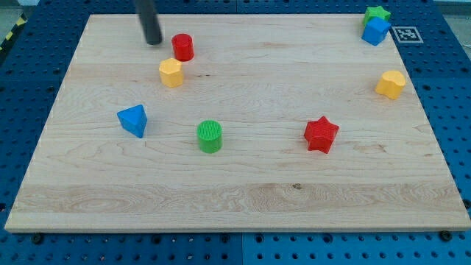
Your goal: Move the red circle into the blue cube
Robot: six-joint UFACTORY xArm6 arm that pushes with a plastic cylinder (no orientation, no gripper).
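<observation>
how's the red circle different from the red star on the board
Shape: the red circle is a round upright cylinder, while the red star has pointed arms.
Place: the red circle sits near the view's top left, the red star lower and toward the view's right.
Neighbours: the red circle has my tip just to its left and a yellow block close below; the red star stands alone.
Both are red.

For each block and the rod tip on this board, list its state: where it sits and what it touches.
My tip: just left of red circle, apart.
Red circle: upright, top left.
Blue cube: top right, against green star.
Yellow block: below red circle, apart.
Red star: alone.
</observation>
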